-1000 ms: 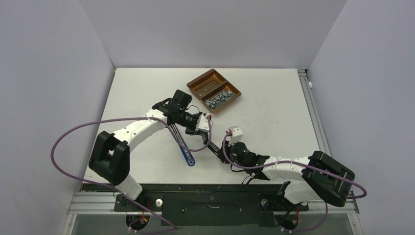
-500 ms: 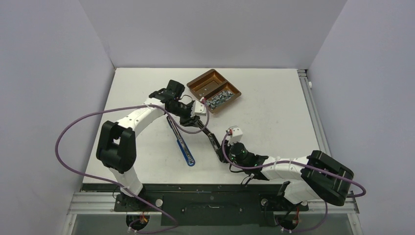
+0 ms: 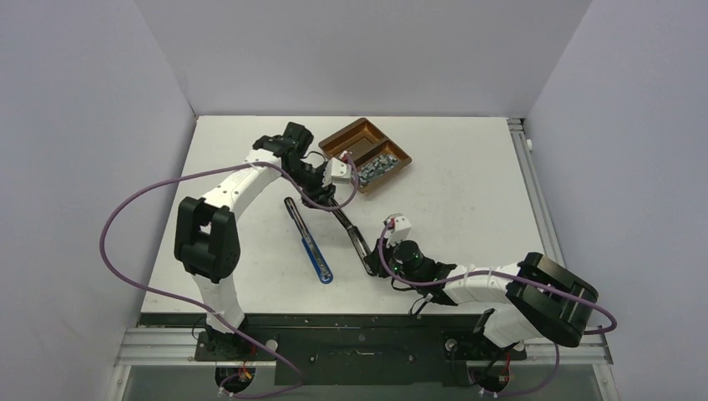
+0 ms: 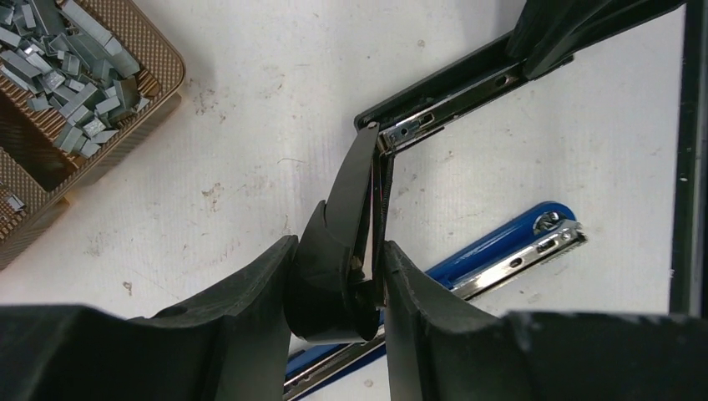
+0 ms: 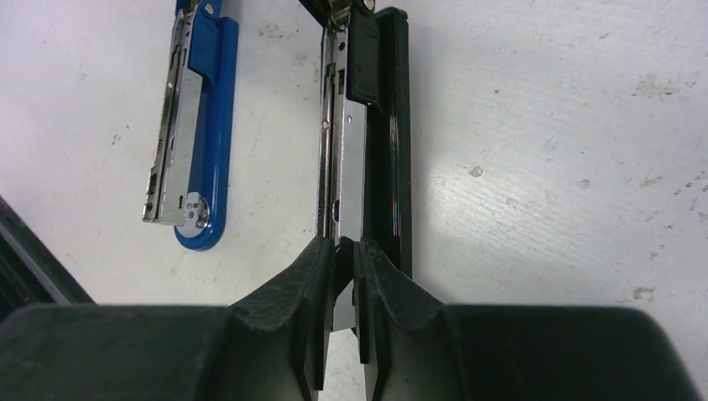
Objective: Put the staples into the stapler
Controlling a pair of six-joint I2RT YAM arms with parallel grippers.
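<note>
An opened black stapler lies at mid-table, its chrome magazine rail showing beside the black base. My left gripper is shut on the stapler's black top cover, which is swung up at the far end. At the near end, my right gripper is shut on the chrome rail. The staples are a heap of small grey strips in the nearer compartment of a brown tray, just beyond the left gripper.
A blue stapler lies opened flat just left of the black one, roughly parallel to it. The tray's farther compartment holds only a few bits. Grey walls close in the table on three sides.
My left gripper has drawn back toward the tray with the black cover, which has stretched the black stapler out straighter. The right jaws have closed onto the rail.
</note>
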